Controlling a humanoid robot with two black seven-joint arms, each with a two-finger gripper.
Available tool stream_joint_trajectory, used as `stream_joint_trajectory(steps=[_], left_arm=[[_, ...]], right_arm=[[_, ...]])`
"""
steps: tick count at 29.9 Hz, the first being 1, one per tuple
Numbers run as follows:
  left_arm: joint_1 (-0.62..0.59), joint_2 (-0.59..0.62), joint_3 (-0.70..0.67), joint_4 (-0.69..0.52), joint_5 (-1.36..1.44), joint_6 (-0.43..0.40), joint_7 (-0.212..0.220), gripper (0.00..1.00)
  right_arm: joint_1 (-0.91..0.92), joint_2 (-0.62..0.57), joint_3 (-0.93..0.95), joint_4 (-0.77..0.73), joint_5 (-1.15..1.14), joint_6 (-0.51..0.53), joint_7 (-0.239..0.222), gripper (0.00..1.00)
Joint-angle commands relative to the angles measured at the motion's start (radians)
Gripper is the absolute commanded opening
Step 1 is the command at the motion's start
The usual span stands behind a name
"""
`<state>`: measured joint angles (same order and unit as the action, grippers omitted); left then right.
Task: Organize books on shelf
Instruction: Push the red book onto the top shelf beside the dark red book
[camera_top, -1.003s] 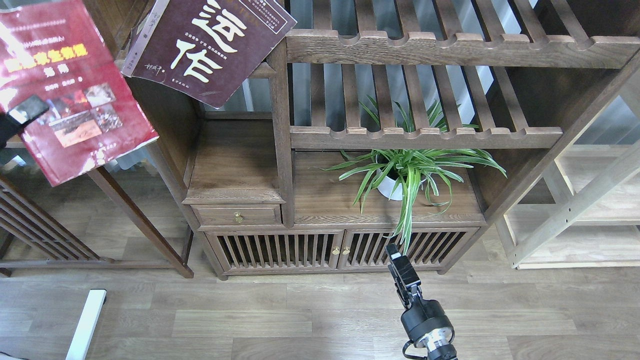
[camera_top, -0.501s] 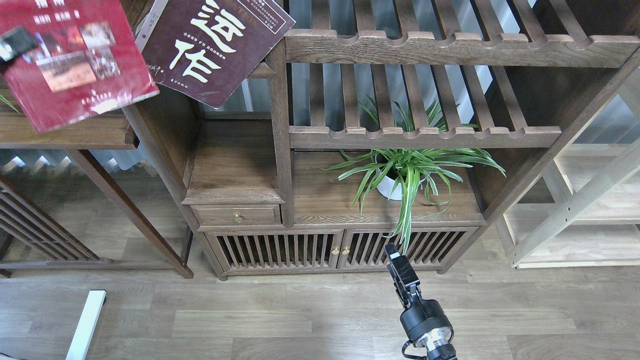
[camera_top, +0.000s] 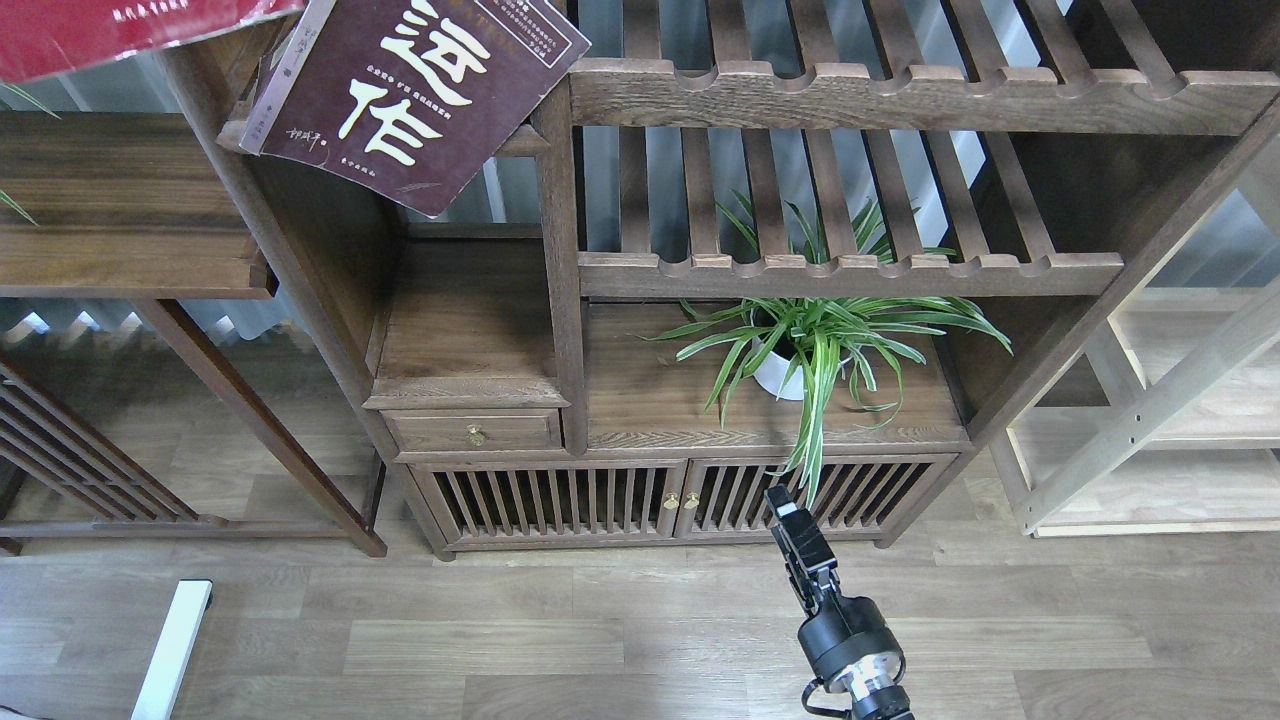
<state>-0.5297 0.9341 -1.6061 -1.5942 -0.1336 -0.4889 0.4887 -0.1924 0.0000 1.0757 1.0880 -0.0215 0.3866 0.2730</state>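
Observation:
The large maroon-brown book (camera_top: 410, 90) with cream Chinese characters lies tilted at the top, its lower corner hanging over the bookcase's upper ledge. Only the bottom edge of the red book (camera_top: 120, 30) shows at the top left corner, above the dark-brown shelf board (camera_top: 130, 210) with the moulded front edge. What holds the red book is out of view. The pale lavender-white book is out of view. My left gripper is out of view. My right gripper (camera_top: 788, 515) hangs low over the floor in front of the cabinet doors, dark and seen lengthwise, holding nothing I can see.
A potted spider plant (camera_top: 815, 345) stands on the cabinet top under the slatted racks (camera_top: 850, 265). A small drawer (camera_top: 475, 432) and slatted doors (camera_top: 560, 500) are below. A pale light-wood frame (camera_top: 1150, 420) stands at the right. A white bar (camera_top: 175, 645) lies on the floor.
The red book has risen from the left middle of the view to the top left corner and is almost out of view. The left gripper that held it has left the view. The right arm barely moved.

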Motion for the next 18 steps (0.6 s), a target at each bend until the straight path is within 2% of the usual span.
stream_joint_trajectory(steps=[1, 10, 18], left_arm=[[-0.006, -0.008, 0.005, 0.002, 0.009, 0.038, 0.000, 0.03], [-0.013, -0.021, 0.058, 0.000, 0.017, 0.196, 0.000, 0.02], [-0.104, -0.021, 0.133, -0.004, 0.080, 0.320, 0.000, 0.03]], right_arm=[[0.010, 0.000, -0.002, 0.000, 0.000, 0.000, 0.000, 0.79], [0.024, 0.000, -0.006, 0.000, 0.000, 0.000, -0.001, 0.79], [0.045, 0.000, -0.036, 0.000, 0.002, 0.000, -0.005, 0.80]])
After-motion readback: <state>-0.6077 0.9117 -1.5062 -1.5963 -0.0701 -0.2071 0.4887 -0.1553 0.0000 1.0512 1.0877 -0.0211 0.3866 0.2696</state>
